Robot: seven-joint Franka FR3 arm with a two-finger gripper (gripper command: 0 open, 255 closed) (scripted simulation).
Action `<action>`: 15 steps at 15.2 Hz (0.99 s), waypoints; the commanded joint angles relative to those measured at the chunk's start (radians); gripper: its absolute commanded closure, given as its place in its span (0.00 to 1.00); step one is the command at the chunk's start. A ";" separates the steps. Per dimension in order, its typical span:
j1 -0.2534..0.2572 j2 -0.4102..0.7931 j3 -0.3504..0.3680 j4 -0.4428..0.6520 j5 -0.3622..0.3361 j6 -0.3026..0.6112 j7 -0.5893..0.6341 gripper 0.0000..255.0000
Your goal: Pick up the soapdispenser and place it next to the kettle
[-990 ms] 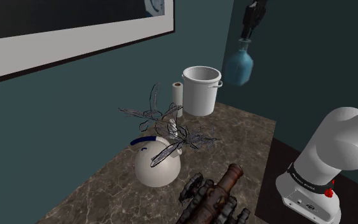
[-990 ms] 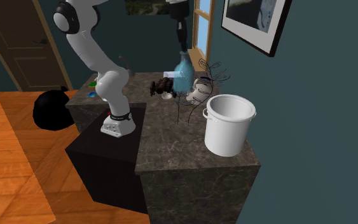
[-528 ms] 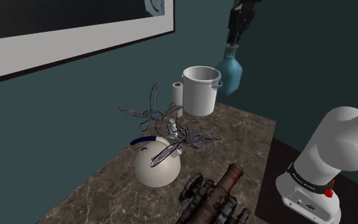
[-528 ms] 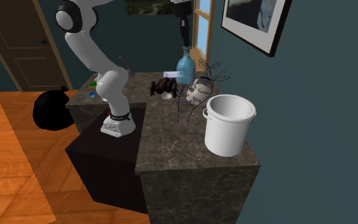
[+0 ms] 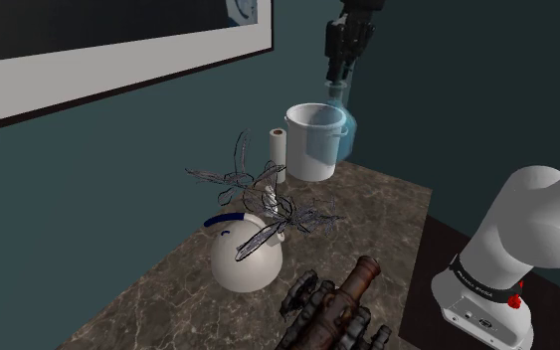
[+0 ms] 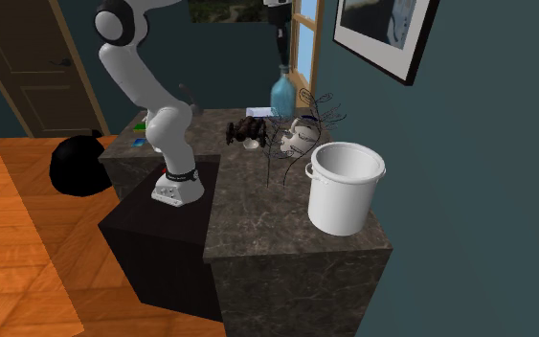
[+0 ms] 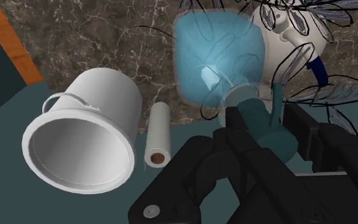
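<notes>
Translucent pale-blue glassy bulbous bottle (image 5: pixel 335 124), matt white bucket (image 5: pixel 310 151), faintly glossy dark veined stone-look countertop (image 5: pixel 382 204), smooth white round kettle (image 5: pixel 246 262), rough rusty-brown cannon-shaped ornament (image 5: pixel 337 303) at the shoulder view's 6 o'clock

A dark brown marbled stone counter (image 5: pixel 387 214) is shown. Upon it are set a white bucket with a handle (image 5: pixel 302 149), a white paper roll (image 5: pixel 277 149) just beside it, a round white kettle (image 5: pixel 246 261), a wiry dark ornament (image 5: pixel 268 194) and a rusty brown cannon model (image 5: pixel 332 308).

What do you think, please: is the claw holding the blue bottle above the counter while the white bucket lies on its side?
Not quite: the shoulder view shows the white bucket standing upright on the counter. The claw is indeed holding the blue bottle above the counter.
</notes>
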 commanded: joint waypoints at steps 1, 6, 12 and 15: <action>0.010 0.022 0.041 0.019 0.007 0.009 0.051 1.00; 0.034 0.097 0.145 0.081 0.011 0.034 0.176 1.00; 0.058 0.226 0.275 0.195 -0.022 0.055 0.336 1.00; 0.074 0.310 0.342 0.272 -0.061 0.059 0.423 1.00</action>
